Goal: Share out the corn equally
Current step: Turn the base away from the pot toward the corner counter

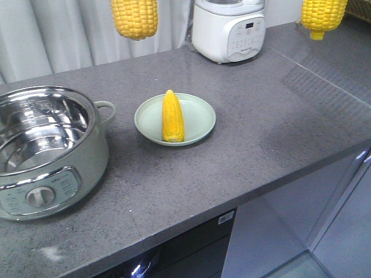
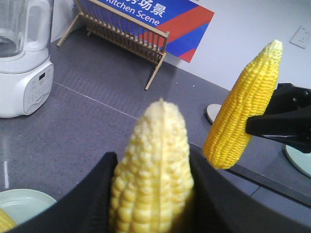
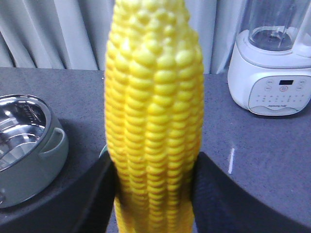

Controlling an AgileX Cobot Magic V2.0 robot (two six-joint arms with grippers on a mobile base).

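One deep yellow corn cob [image 1: 173, 116] lies on a pale green plate [image 1: 200, 119] in the middle of the counter. My left gripper [image 2: 151, 160] is shut on a pale yellow corn cob [image 2: 153, 145], held upright; its lower end hangs at the top left of the front view [image 1: 134, 17]. My right gripper [image 3: 154, 162] is shut on a deep yellow cob [image 3: 154, 97], whose end shows at the top right [image 1: 322, 16]. In the left wrist view that cob [image 2: 245, 107] is clamped by a black finger [image 2: 274, 124]. Both grippers are above the front view's edge.
A steel-lined electric pot [image 1: 43, 150] stands at the counter's left. A white blender [image 1: 229, 29] stands at the back. A wooden dish rack [image 2: 124, 34] sits by the wall. Two more plate rims [image 2: 212, 111] [image 2: 297, 159] show to the right. The counter's front edge [image 1: 232, 208] is near.
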